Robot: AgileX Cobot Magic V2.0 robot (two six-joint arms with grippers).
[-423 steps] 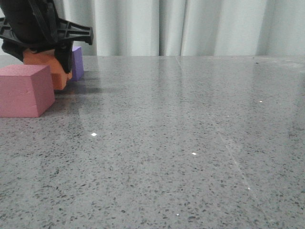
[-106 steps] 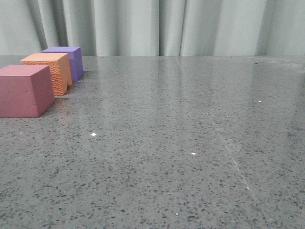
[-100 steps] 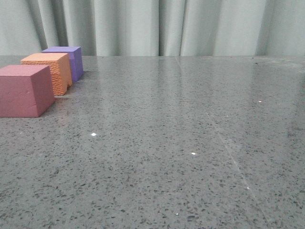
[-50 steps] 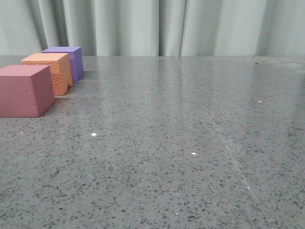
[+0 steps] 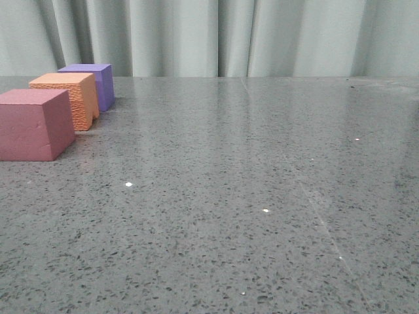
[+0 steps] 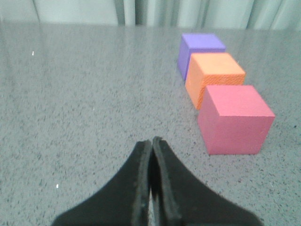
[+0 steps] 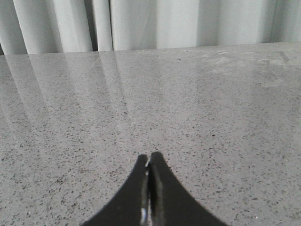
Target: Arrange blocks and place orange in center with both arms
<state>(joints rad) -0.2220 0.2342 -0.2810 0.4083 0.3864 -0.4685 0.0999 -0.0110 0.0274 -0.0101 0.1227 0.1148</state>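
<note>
The speckled grey counter (image 5: 262,196) stretches bare ahead of the right gripper (image 7: 149,162), whose fingers are pressed together on nothing, up to the curtain (image 5: 262,36) at its far edge. Ahead and to one side of the left gripper (image 6: 151,146), likewise pinched together and empty, runs a tight row: pink-red cube (image 6: 235,120) nearest, orange cube (image 6: 214,77) in the middle, purple cube (image 6: 200,49) farthest.

Matte black left gripper (image 6: 151,141) and right gripper (image 7: 148,157), tapered curved fingers (thin pale inner edges)
</note>
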